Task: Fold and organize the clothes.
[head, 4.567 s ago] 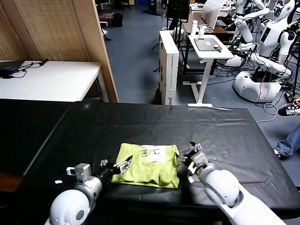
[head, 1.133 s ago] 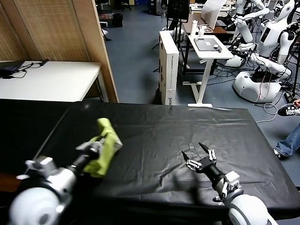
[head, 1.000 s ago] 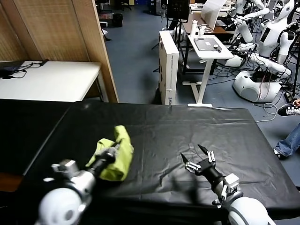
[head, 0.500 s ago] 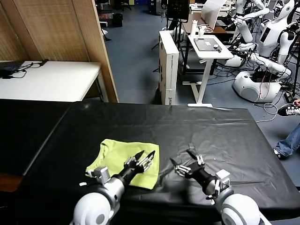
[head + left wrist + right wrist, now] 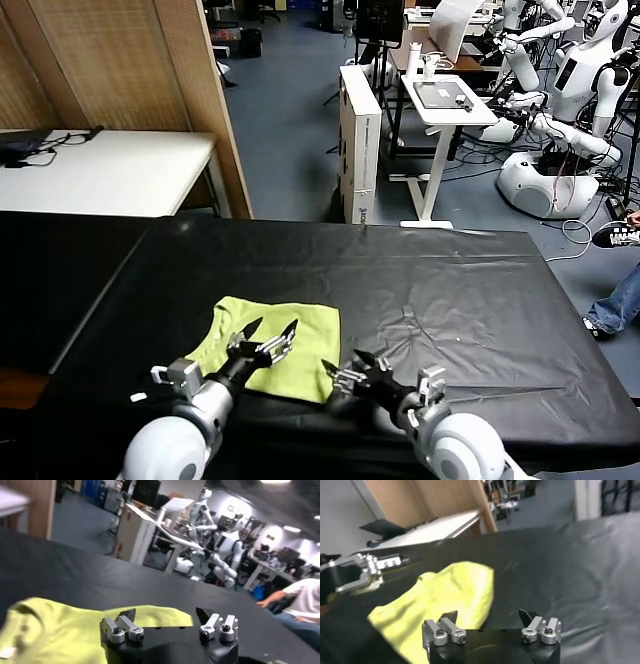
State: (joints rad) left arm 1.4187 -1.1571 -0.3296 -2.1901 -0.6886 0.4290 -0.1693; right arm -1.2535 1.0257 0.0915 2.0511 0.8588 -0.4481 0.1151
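While my left gripper is hovering with fingers apart above the folded T-shirt lying on the black table covering, my right gripper, also spread, is hovering at its right edge.

The left gripper covers part of the shirt in the head view, so its near edge there can't be seen. In the left wrist view the shirt runs off the picture's edge. The counter is cut off at the bottom too.

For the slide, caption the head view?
Folded T-shirt lies on black table; left gripper open above it, right gripper open beside it.
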